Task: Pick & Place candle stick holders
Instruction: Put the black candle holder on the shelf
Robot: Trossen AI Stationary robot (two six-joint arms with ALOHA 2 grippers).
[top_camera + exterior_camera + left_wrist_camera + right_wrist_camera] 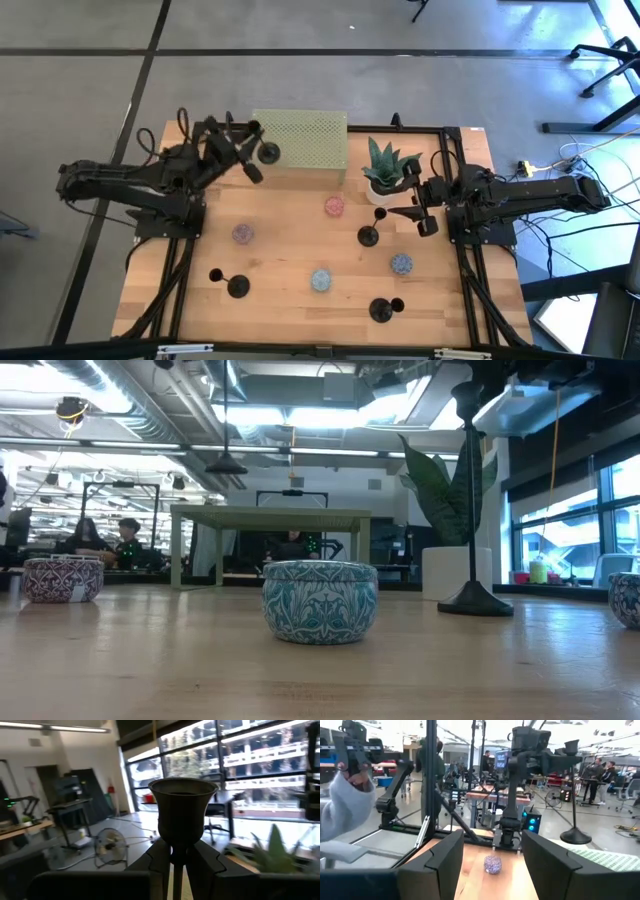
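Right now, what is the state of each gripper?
Left gripper: shut on a candle holder.
Right gripper: open, holding nothing.

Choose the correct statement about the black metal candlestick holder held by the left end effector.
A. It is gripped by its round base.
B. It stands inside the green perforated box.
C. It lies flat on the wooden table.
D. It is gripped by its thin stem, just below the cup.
D: in the left wrist view the left end effector closes on the thin stem under the cup of the black metal candlestick holder.
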